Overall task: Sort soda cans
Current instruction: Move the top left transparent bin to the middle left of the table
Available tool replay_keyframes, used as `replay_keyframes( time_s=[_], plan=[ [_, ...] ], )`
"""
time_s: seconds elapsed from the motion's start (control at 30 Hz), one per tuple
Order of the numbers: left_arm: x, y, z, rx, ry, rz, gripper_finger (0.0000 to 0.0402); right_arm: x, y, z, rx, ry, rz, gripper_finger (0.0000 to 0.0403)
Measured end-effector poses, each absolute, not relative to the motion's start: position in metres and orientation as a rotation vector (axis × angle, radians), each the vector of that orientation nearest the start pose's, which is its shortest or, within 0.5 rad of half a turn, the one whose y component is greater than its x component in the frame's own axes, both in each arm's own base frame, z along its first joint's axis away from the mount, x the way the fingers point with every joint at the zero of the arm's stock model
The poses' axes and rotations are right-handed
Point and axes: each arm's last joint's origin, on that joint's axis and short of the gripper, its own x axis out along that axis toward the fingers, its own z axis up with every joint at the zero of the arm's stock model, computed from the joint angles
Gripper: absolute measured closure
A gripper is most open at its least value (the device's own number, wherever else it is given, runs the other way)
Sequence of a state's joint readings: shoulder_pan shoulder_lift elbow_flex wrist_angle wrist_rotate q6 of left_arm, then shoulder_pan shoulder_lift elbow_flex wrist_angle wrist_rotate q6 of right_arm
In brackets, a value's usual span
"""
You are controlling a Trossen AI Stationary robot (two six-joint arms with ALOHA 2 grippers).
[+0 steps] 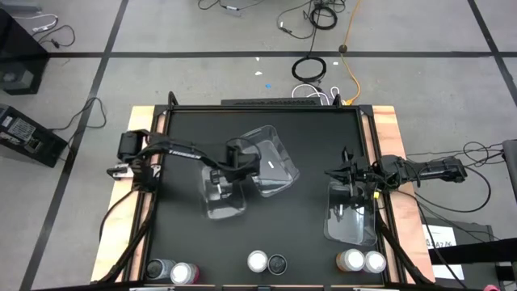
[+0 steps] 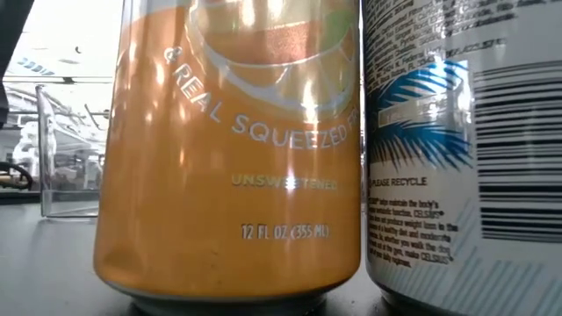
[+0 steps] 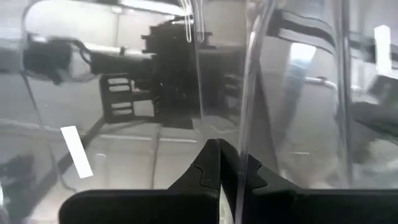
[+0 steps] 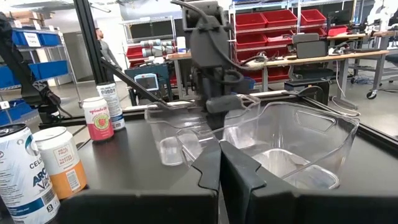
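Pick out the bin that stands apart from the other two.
The bin at the table's right side, beside the right gripper. It stands alone, while the other two overlap mid-table by the left gripper.

orange can [image 2: 228, 149]: orange, white lettering
white can [image 2: 465, 149]: white, blue palm-leaf print, black barcode
pink-red can [image 4: 98, 118]: pink-red with white
bins [image 1: 271, 162]: clear
worktop [image 1: 186, 129]: black

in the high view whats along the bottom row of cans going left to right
dark can → pink-red can → silver-topped can → dark can → orange can → silver-topped can
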State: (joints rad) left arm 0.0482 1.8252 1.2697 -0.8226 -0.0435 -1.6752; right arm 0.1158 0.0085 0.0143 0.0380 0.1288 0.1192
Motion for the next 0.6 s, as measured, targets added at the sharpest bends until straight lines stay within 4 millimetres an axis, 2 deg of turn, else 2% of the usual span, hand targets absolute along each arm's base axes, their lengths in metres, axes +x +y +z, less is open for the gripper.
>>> replay_keyframes(
  time_s=[0.2, 0.37, 0.6],
  plan=[
    [0.343, 0.041, 0.186, -1.315, 0.986, 1.168, 0.0396, 0.097, 0.007, 0.171, 0.124, -0.043, -0.011, 0.0403],
    [0.344, 0.045, 0.187, -1.31, 0.961, 1.168, 0.0395, 0.097, 0.008, 0.171, 0.124, -0.042, -0.011, 0.0403],
    [0.345, 0.047, 0.187, -1.265, 0.98, 1.135, 0.0344, 0.097, 0.008, 0.171, 0.124, -0.043, -0.01, 0.0403]
  ],
)
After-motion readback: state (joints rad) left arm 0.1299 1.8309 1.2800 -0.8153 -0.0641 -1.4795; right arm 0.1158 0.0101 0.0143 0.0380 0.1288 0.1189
